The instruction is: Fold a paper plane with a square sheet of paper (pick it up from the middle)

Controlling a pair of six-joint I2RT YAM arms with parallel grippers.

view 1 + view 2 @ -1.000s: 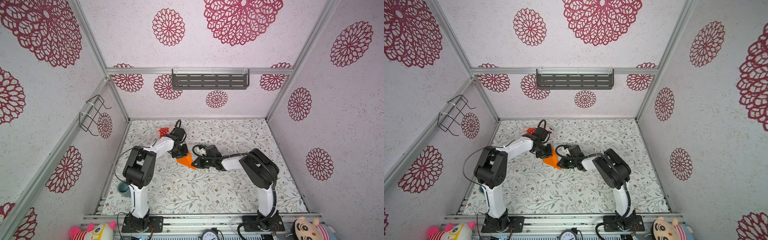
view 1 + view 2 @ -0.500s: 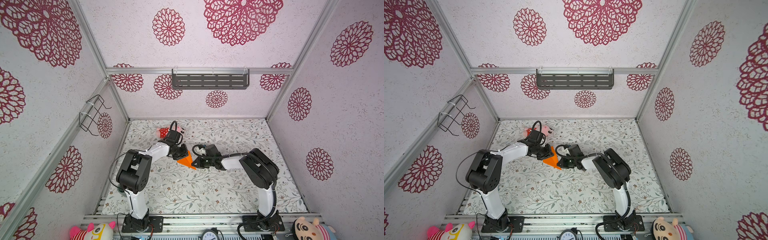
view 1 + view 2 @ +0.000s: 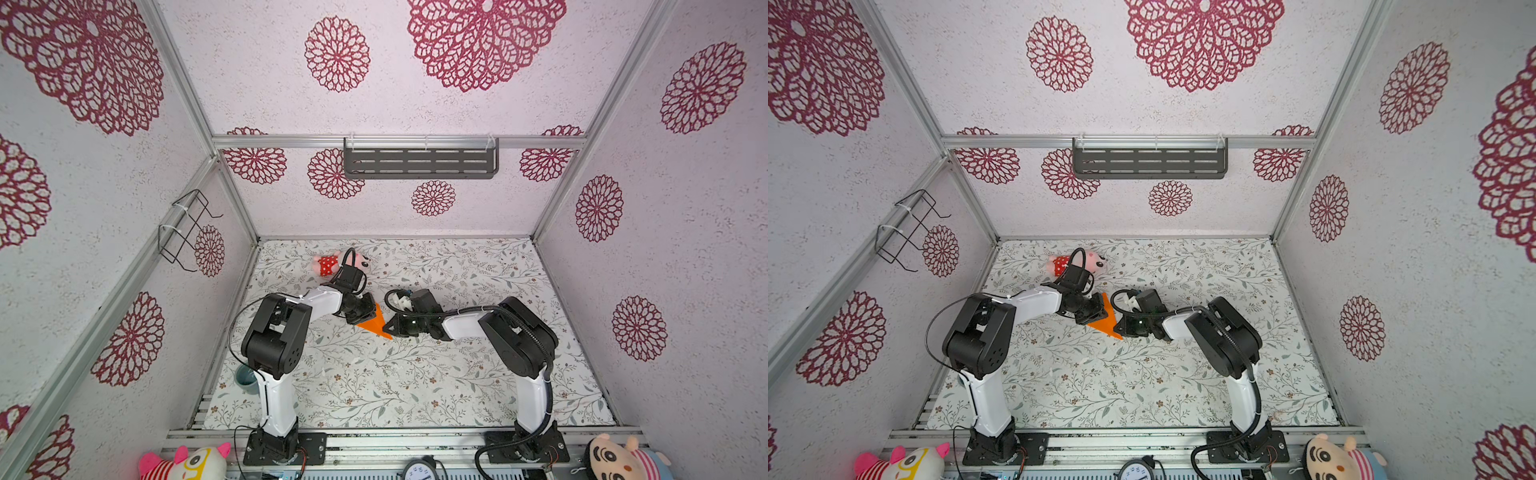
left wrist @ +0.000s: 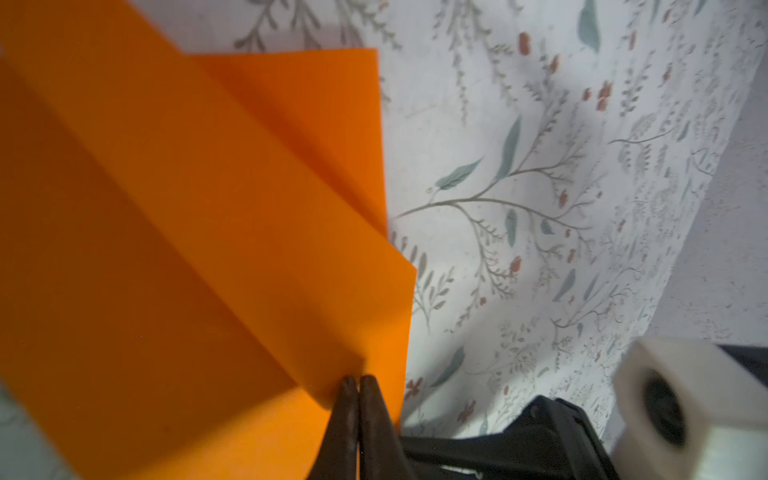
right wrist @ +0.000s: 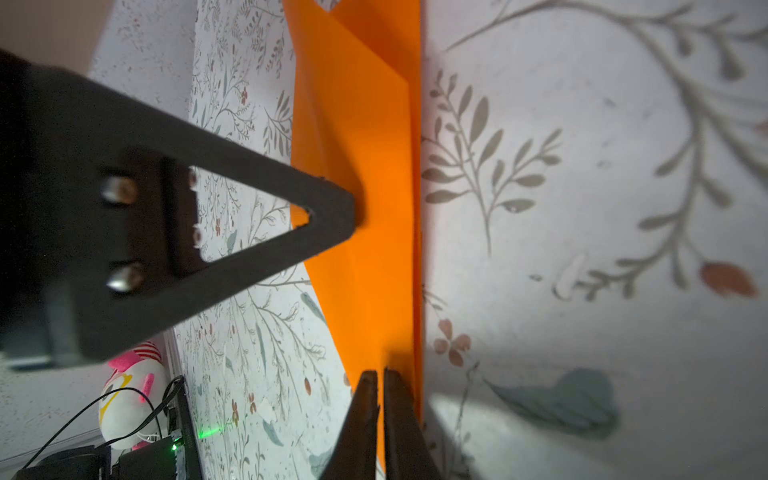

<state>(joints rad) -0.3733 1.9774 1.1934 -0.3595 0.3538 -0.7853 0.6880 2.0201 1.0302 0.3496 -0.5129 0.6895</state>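
Observation:
The square sheet of paper is bright orange and folded into a narrow pointed paper plane [image 3: 375,323] [image 3: 1108,321], lying mid-table between both arms. My left gripper [image 3: 363,312] [image 3: 1093,312] is shut on a raised fold near the wide rear edge. In the left wrist view its fingertips [image 4: 358,380] pinch the orange paper plane [image 4: 187,208]. My right gripper [image 3: 390,326] [image 3: 1120,329] is shut on the paper near the pointed end. In the right wrist view its tips [image 5: 380,374] clamp the orange paper plane [image 5: 374,187] beside the long crease, with the left finger [image 5: 324,212] further along.
A pink plush toy [image 3: 337,264] with red dotted shorts lies behind the left arm near the back. A grey-blue cup [image 3: 245,376] stands at the left front. Plush toys [image 3: 187,461] [image 3: 623,457] sit on the front rail. Walls enclose three sides.
My left gripper has closed onto the paper's raised fold and its arm has shifted slightly. The right gripper stays shut on the paper in the same place.

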